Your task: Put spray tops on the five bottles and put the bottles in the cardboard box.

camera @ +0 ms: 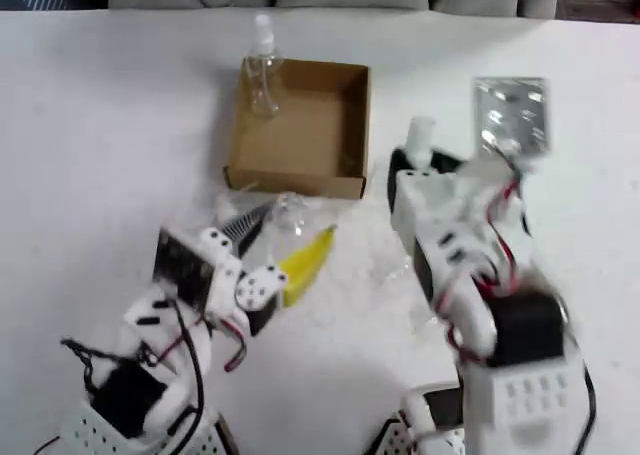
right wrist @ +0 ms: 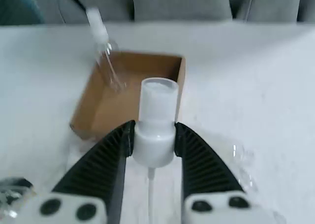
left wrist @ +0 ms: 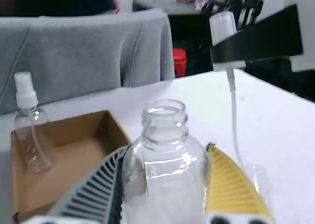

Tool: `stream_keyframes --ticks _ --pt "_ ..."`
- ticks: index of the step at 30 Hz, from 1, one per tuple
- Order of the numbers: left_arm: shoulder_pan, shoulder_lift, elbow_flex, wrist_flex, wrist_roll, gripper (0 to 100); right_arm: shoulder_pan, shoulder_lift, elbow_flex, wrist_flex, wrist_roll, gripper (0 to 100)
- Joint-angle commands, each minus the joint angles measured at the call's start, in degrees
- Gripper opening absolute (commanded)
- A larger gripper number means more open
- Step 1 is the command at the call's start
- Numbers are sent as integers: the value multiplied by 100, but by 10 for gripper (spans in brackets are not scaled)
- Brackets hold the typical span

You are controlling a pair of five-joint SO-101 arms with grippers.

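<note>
My left gripper [left wrist: 165, 184] is shut on an uncapped clear bottle [left wrist: 165, 160], held upright between its grey and yellow fingers just in front of the cardboard box [camera: 300, 130]. In the high view that bottle [camera: 288, 215] shows between the fingers. My right gripper [right wrist: 153, 140] is shut on a white spray top [right wrist: 157, 128] with its thin tube hanging down; the spray top [camera: 419, 140] is beside the box's right wall. The left wrist view has this spray top [left wrist: 224, 37] up high, off to the side of the bottle's mouth. A capped bottle [camera: 263, 70] stands in the box's far left corner.
A shiny foil piece sits up on my right arm at the back right. More clear bottles [camera: 395, 265] lie blurred on the white table between the arms. A grey sofa runs along the far edge.
</note>
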State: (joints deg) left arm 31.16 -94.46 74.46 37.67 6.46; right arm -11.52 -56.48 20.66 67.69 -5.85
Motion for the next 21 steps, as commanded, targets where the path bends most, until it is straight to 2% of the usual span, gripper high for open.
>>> stream_keyframes --ticks 1,7,11,16,21 --pt "312 -699 360 -316 -9 23 48 -620 -26 -1015 26 16" --pt "303 -1033 888 -352 -9 23 40 -1059 -35 -2905 0 16" --pt "321 -1033 1090 -360 -9 23 -541 -1226 -26 -4048 0 16" --pt "295 -1033 1222 -369 -9 23 -1648 -1218 18 -4374 44 15" --pt "189 -1033 1222 -352 -9 23 -2167 -1244 800 -4585 9 15"
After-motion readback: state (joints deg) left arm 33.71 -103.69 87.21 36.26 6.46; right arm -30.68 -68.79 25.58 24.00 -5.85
